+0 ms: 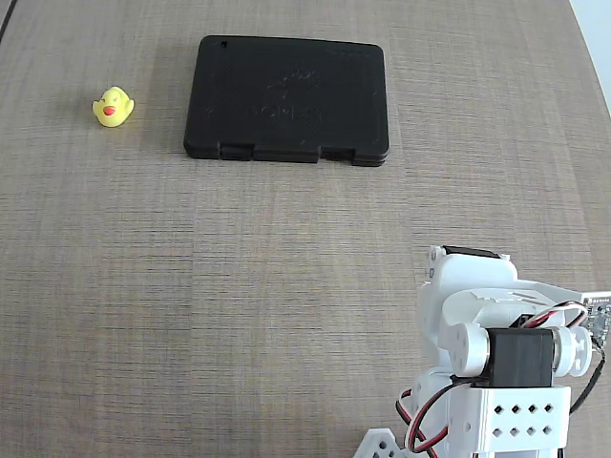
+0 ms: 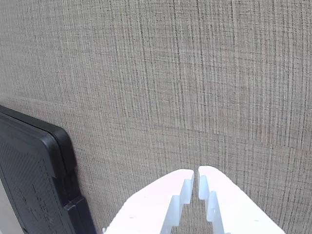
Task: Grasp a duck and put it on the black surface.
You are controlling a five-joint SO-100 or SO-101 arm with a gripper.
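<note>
Gripper (image 2: 196, 171) closed, empty. Open jaws, swing to 10 o'clock toward duck (image 1: 113, 107), left of slab (image 1: 286, 98); approach vert., pinch body.

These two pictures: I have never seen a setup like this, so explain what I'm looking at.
The white machine is a small robot arm sitting on a woven-look table. The fixed view looks down on the table from above. The wrist view comes from a camera riding on the arm, looking past its hand, whose two white fingers are together and hold nothing. On the table lie a tiny yellow duck and, apart from it, a flat black slab, bare on top.
</note>
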